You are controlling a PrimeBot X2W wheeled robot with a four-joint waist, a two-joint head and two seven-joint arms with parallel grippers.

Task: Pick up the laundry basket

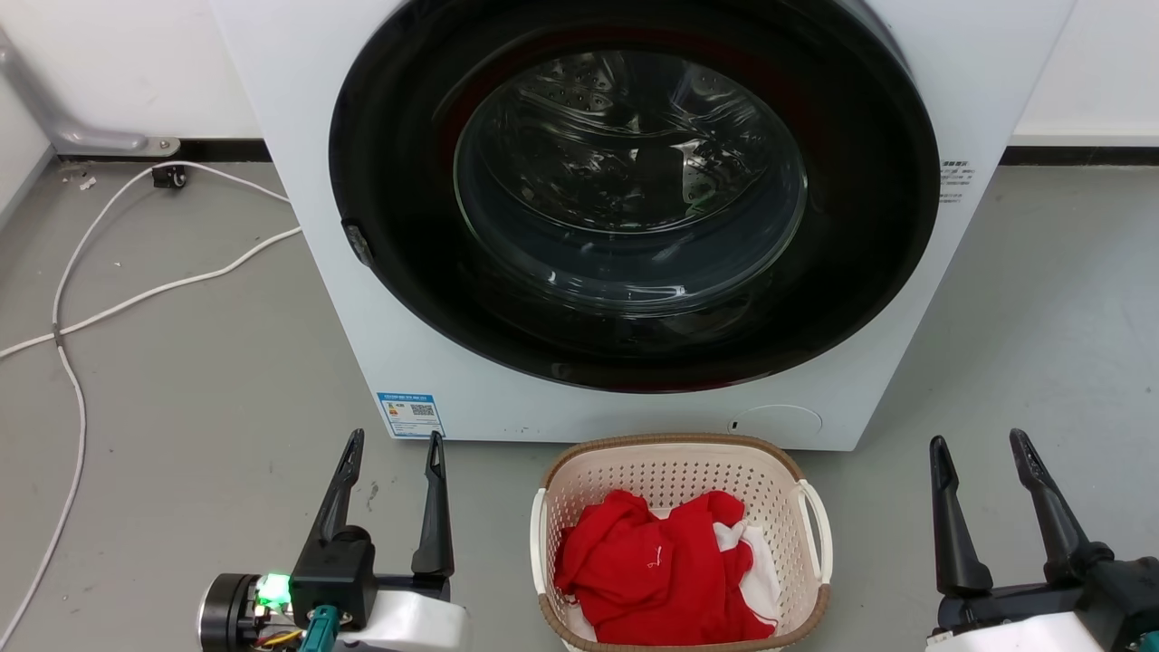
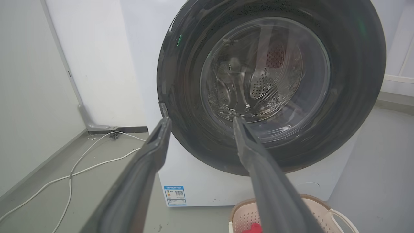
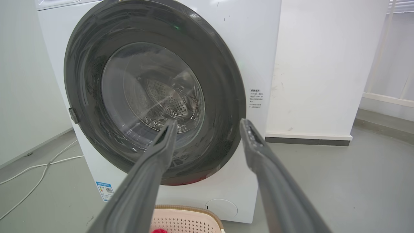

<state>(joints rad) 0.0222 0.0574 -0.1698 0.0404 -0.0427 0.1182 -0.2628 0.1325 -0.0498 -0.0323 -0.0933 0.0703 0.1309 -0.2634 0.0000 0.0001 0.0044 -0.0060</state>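
The small cream plastic laundry basket (image 1: 675,473) has perforated walls and a brown woven-look rim; the crumpled cloth (image 1: 652,561) inside is red over white. The boxy white washer (image 1: 290,91) carries a round black-ringed door (image 1: 407,272); the floor (image 1: 181,362) is plain grey.

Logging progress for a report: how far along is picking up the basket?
Done: nothing yet; the laundry basket sits on the floor before the washer, red cloth inside. In hand: the left gripper and right gripper are open, flanking it, touching nothing. Remaining: grip the white handles and lift.
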